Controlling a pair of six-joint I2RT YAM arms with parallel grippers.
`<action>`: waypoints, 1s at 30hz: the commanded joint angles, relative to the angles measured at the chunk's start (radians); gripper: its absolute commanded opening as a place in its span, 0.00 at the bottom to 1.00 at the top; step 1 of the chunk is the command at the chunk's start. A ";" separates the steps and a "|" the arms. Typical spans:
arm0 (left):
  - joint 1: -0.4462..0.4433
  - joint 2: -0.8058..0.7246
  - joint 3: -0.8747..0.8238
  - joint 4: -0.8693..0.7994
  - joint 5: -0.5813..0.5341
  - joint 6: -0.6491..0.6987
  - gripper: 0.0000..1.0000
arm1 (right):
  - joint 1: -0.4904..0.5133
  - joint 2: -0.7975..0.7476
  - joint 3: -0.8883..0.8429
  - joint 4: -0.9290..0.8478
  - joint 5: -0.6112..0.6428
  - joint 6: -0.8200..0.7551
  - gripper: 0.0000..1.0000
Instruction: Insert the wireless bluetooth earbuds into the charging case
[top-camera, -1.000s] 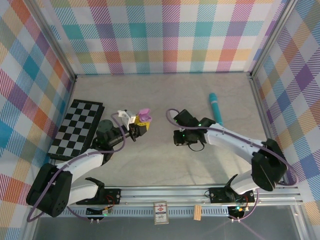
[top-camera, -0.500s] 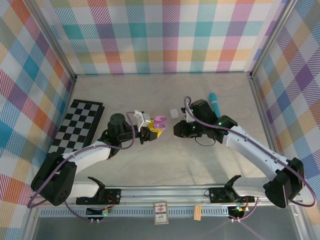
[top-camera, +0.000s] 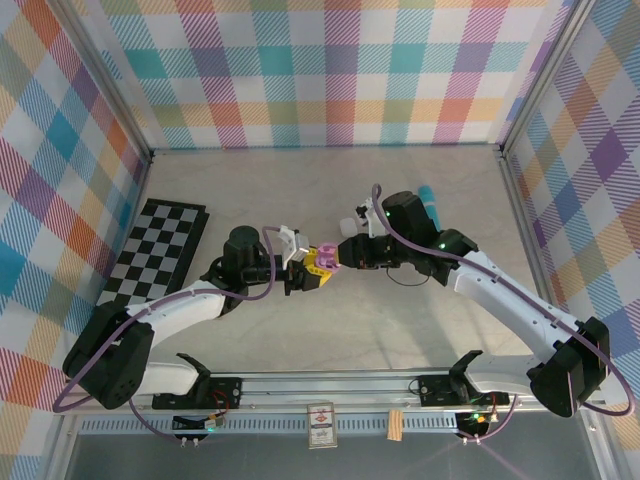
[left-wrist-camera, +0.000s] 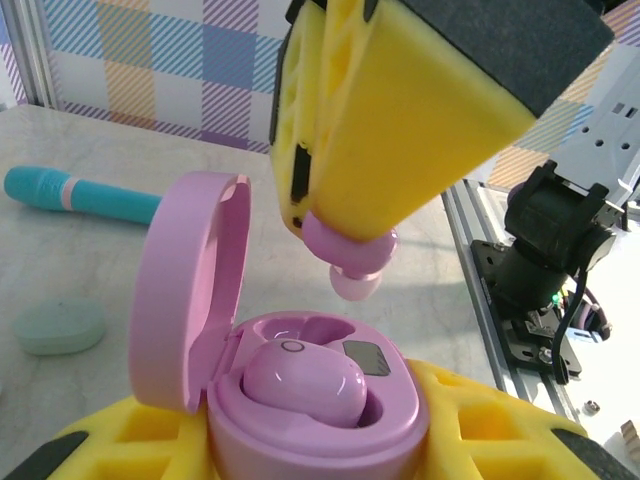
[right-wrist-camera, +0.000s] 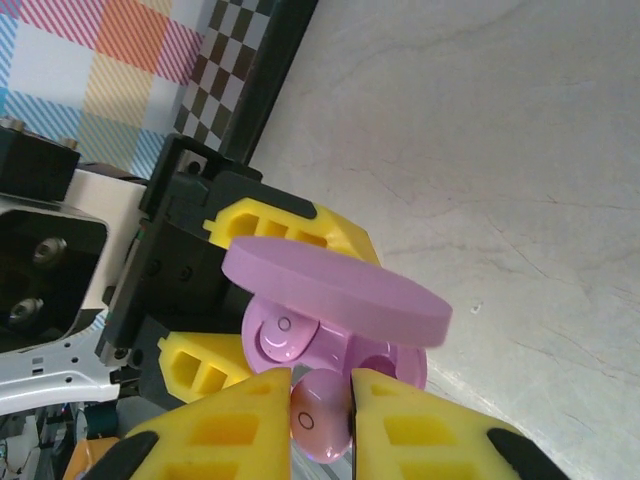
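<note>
From above, the charging case (top-camera: 325, 252) is only a pink speck where the two grippers meet over the middle of the desk (top-camera: 400, 335). The buds are too small to make out there, and the right arm covers part of the teal cylinder (top-camera: 428, 194). In the left wrist view the case's lower body is sunk between yellow pads (left-wrist-camera: 470, 420), and the cylinder is partly hidden behind the open lid. The case is a glossy pink pebble with its round lid (left-wrist-camera: 185, 290) hinged open and standing upright. One pink earbud (left-wrist-camera: 300, 382) sits in its socket, and the socket beside it is partly hidden behind that bud. The left gripper (top-camera: 311, 264) is clamped on the case, its arm stretched toward the centre. The right gripper (right-wrist-camera: 320, 385) reaches in from the opposite side, its yellow fingers (left-wrist-camera: 400, 130) pinched on a second pink earbud (left-wrist-camera: 350, 258) — it hangs just above the open case, and whether it touches cannot be told. A mint-green pebble (left-wrist-camera: 60, 328) lies on the desk near the cylinder.
</note>
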 joint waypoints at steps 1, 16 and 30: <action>-0.007 -0.016 0.027 0.005 0.045 0.023 0.29 | -0.005 0.005 0.029 0.034 -0.028 -0.012 0.20; -0.008 -0.024 0.022 0.105 0.020 -0.048 0.29 | -0.006 0.019 -0.016 0.050 -0.032 -0.008 0.20; -0.008 -0.028 0.029 0.120 0.027 -0.057 0.29 | -0.006 0.019 -0.019 0.025 0.008 -0.011 0.30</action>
